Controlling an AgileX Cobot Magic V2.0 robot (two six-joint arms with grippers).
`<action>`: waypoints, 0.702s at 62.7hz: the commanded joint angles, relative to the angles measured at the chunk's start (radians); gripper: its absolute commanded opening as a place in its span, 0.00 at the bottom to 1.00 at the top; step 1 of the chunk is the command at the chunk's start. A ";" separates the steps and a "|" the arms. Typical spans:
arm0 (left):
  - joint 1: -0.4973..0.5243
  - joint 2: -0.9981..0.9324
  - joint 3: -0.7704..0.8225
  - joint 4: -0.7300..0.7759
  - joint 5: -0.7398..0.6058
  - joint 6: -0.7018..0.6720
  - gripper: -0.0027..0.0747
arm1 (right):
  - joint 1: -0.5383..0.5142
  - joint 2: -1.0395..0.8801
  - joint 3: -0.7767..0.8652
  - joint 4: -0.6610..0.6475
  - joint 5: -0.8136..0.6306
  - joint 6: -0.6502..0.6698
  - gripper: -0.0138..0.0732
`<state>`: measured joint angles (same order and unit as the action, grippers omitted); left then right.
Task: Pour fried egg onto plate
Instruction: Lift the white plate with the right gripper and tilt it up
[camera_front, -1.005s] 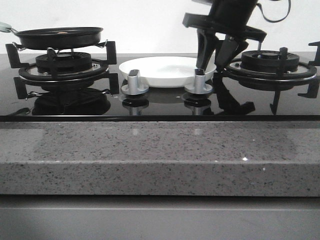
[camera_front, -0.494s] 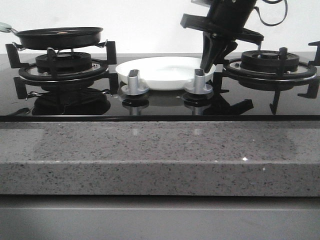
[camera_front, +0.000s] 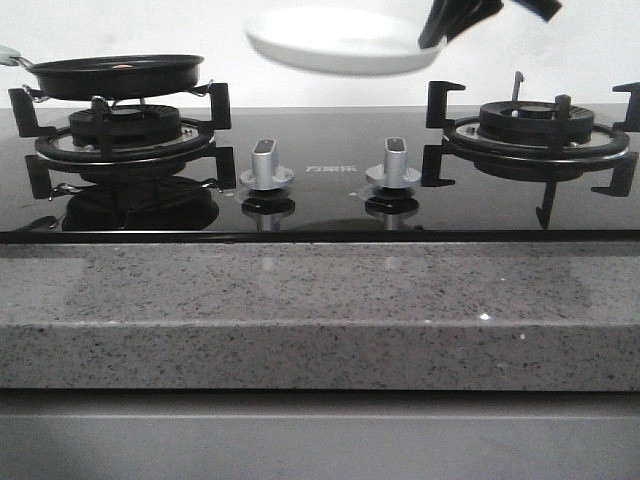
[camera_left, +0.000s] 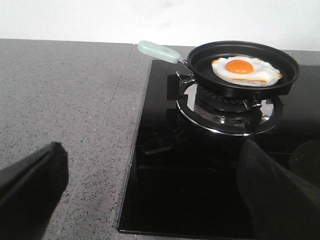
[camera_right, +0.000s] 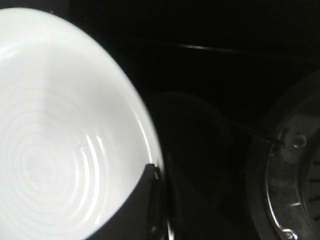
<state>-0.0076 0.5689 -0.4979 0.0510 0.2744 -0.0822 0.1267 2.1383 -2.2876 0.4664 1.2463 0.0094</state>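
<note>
The fried egg (camera_left: 246, 69), off-white with an orange yolk, lies in the black frying pan (camera_left: 243, 70) on the left burner; the pan also shows in the front view (camera_front: 118, 75). The white plate (camera_front: 335, 42) hangs in the air above the hob's middle, pinched at its right rim by my right gripper (camera_front: 432, 38). In the right wrist view the plate (camera_right: 55, 130) fills the left half of the frame and a black finger (camera_right: 145, 200) lies over its rim. My left gripper (camera_left: 150, 195) is open and empty, over the hob's near left corner, well short of the pan.
The pan's pale green handle (camera_left: 158, 51) points away from the hob over the grey stone counter (camera_left: 60, 100). Two silver knobs (camera_front: 266, 165) (camera_front: 394, 162) stand at the hob's front middle. The right burner grate (camera_front: 537, 125) has nothing on it.
My right gripper closed on the plate's right rim and lifted it from the hob's middle up to the top of the front view. The pan has not moved.
</note>
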 joint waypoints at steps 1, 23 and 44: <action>0.000 0.005 -0.032 -0.002 -0.082 -0.009 0.90 | 0.008 -0.111 0.004 0.060 0.095 -0.018 0.02; 0.000 0.005 -0.032 -0.002 -0.084 -0.009 0.90 | 0.105 -0.395 0.555 0.031 -0.124 -0.118 0.02; 0.000 0.005 -0.032 -0.002 -0.095 -0.009 0.90 | 0.106 -0.474 0.764 0.033 -0.260 -0.123 0.02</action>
<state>-0.0076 0.5689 -0.4979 0.0510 0.2744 -0.0822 0.2358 1.7258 -1.5030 0.4616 1.0271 -0.0988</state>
